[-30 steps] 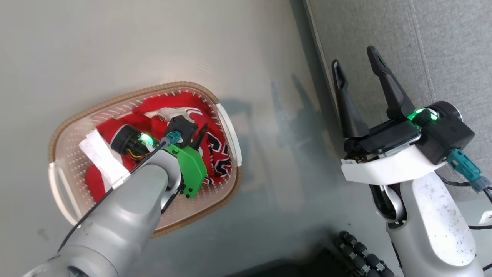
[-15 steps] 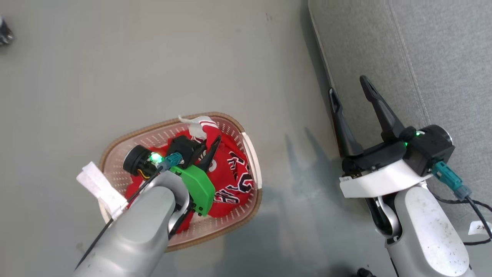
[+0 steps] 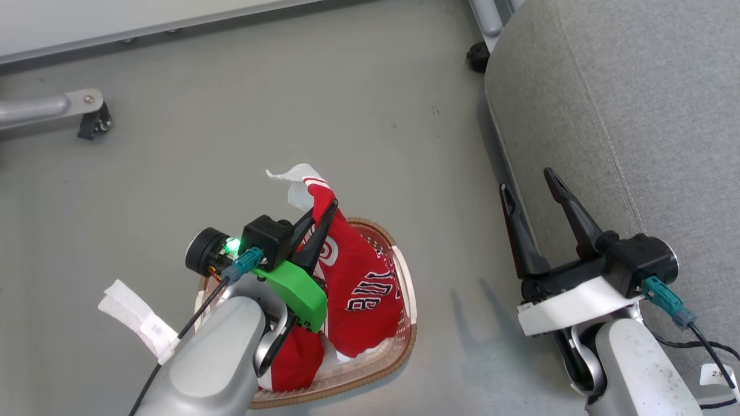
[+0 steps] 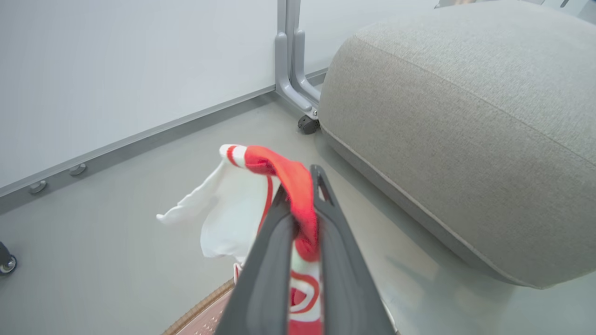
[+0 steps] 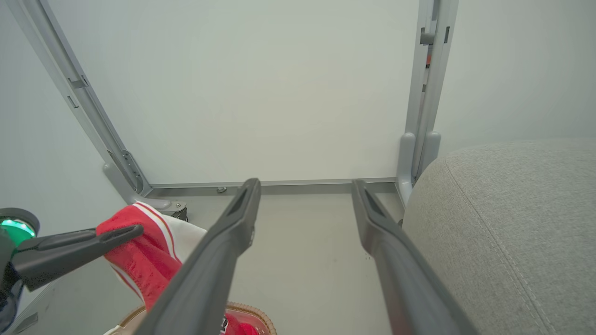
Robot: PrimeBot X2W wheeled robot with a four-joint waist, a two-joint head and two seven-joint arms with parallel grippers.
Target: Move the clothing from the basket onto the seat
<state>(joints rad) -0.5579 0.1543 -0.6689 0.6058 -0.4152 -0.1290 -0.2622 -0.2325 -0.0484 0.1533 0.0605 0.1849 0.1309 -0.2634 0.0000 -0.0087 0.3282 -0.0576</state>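
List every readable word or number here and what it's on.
"BUL", as far as it reads: black-and-white lettering on the red garment held by the left tool; the rest is folded away.
White tag beside the right arm's cable: marks too small to read.
White tape label on the left arm's cable: blurred, unreadable.

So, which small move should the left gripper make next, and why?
Probably lift a little higher: the left gripper is shut on the red thin-fabric garment, whose lower end hangs inside the cream perforated basket, beside the grey fabric seat.
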